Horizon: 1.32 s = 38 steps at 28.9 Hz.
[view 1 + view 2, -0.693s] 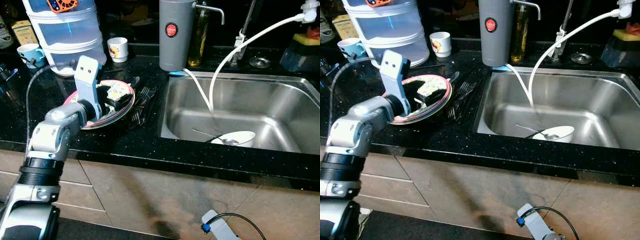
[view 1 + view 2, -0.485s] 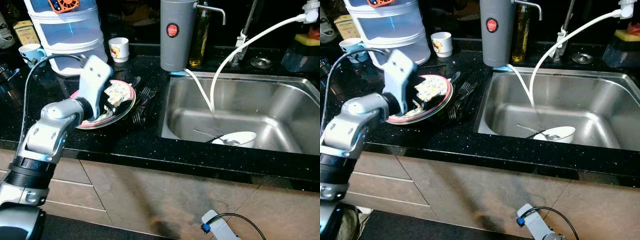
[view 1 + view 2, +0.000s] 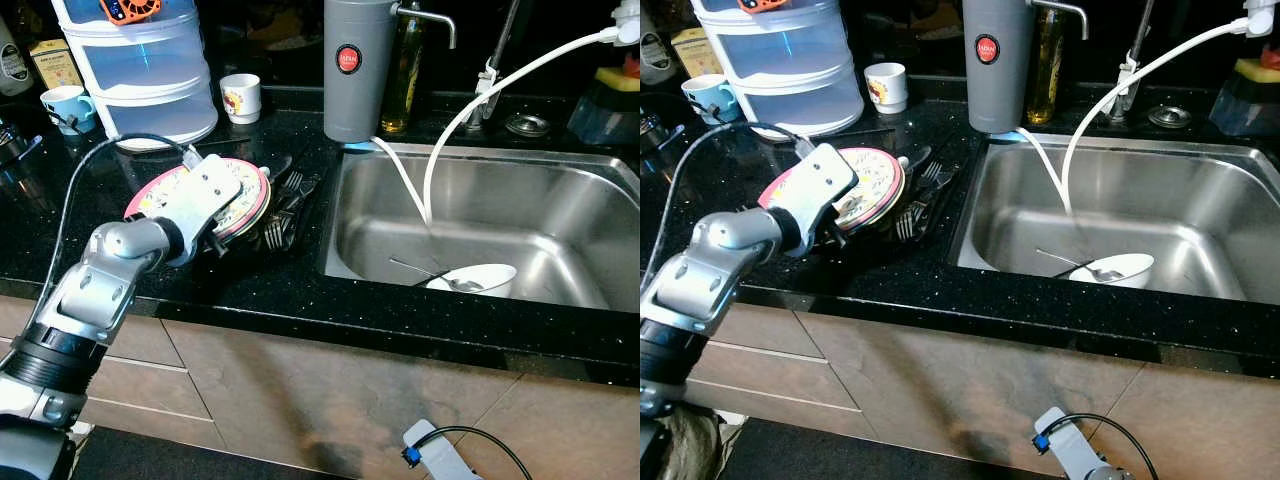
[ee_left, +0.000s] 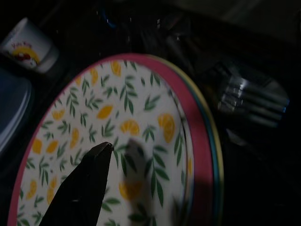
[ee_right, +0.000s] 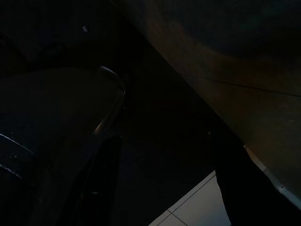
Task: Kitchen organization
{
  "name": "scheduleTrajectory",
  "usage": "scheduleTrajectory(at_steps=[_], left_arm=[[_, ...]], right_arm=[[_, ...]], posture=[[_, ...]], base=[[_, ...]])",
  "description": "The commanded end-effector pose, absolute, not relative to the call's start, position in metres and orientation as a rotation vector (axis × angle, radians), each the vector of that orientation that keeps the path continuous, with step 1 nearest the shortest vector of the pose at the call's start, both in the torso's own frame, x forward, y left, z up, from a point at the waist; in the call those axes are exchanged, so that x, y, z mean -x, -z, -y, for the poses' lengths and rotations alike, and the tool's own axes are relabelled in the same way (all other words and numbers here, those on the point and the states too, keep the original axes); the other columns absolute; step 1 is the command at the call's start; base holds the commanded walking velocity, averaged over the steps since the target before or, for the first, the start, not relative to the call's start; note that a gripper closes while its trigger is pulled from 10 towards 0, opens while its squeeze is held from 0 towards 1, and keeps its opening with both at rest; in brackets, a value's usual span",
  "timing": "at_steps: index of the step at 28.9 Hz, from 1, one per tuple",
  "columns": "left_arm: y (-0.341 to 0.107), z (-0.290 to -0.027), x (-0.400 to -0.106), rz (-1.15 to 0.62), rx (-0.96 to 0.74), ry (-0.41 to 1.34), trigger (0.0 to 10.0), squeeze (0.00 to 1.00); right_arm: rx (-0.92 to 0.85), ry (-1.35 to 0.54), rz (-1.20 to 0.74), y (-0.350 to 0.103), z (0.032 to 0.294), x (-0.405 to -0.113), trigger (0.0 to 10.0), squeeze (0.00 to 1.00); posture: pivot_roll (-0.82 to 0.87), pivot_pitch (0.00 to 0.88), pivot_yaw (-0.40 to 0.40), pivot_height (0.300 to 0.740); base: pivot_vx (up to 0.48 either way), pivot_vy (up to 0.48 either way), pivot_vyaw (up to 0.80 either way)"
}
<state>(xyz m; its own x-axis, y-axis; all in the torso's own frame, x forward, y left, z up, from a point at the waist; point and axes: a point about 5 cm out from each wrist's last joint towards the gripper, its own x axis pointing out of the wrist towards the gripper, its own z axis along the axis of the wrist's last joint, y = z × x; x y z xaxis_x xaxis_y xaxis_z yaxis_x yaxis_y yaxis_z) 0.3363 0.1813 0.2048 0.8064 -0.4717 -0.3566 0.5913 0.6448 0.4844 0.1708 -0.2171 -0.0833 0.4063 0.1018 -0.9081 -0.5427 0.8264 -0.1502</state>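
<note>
Over the plate stack (image 3: 240,190) beside forks (image 3: 285,205), the left tool (image 4: 101,155) hovers, finger spread untellable.

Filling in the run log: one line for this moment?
left end effector over lemon plate | forks beside plate | bowl in sink | right arm idle

No legible text. Grey dispenser (image 3: 357,65) has a red round badge (image 3: 347,58), lettering too small to read. White mug (image 3: 240,97) carries a red-yellow print, unreadable.
</note>
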Motion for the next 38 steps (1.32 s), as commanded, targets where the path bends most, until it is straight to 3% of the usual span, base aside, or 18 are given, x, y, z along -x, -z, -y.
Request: scheduleTrajectory(at_steps=[1,5,6,9,10,27,36,38], left_arm=[[-0.194,-0.186,-0.335,-0.265,-0.646,0.616,10.0,0.00],[-0.183,-0.192,-0.332,-0.337,-0.652,0.615,10.0,0.00],[-0.180,-0.194,-0.332,-0.357,-0.652,0.609,7.3,0.00],[-0.178,-0.196,-0.332,-0.369,-0.648,0.603,7.3,0.00],[-0.177,-0.200,-0.332,-0.383,-0.636,0.581,0.0,0.00],[-0.176,-0.215,-0.338,-0.427,-0.610,0.451,0.0,0.00],[-0.207,-0.220,-0.352,-0.240,-0.530,0.314,0.0,0.00],[-0.221,-0.222,-0.355,-0.155,-0.445,0.270,0.0,0.00]], right_arm=[[0.456,-0.431,-1.082,0.084,0.215,-0.170,10.0,0.00],[0.456,-0.430,-1.082,0.084,0.215,-0.170,10.0,0.00],[0.455,-0.429,-1.081,0.084,0.215,-0.170,10.0,0.00],[0.455,-0.429,-1.081,0.084,0.215,-0.170,10.0,0.00],[0.456,-0.429,-1.081,0.084,0.215,-0.170,10.0,0.00],[0.458,-0.429,-1.081,0.084,0.215,-0.171,10.0,0.00],[0.465,-0.428,-1.079,0.084,0.215,-0.171,10.0,0.00],[0.460,-0.419,-1.075,0.083,0.216,-0.171,10.0,0.00]], posture=[[-0.03,0.000,0.024,0.740],[-0.03,0.000,0.024,0.740],[-0.03,0.000,0.025,0.740],[-0.03,0.000,0.025,0.740],[-0.03,0.000,0.024,0.740],[-0.02,0.000,0.023,0.740],[-0.02,0.000,0.023,0.740],[-0.02,0.000,0.022,0.740]], base=[[0.000,0.000,0.00],[0.000,0.000,0.00],[0.000,0.000,0.00],[0.000,0.000,0.00],[0.000,0.000,0.00],[0.000,0.000,0.00],[0.000,0.000,0.00],[0.000,0.000,0.00]])
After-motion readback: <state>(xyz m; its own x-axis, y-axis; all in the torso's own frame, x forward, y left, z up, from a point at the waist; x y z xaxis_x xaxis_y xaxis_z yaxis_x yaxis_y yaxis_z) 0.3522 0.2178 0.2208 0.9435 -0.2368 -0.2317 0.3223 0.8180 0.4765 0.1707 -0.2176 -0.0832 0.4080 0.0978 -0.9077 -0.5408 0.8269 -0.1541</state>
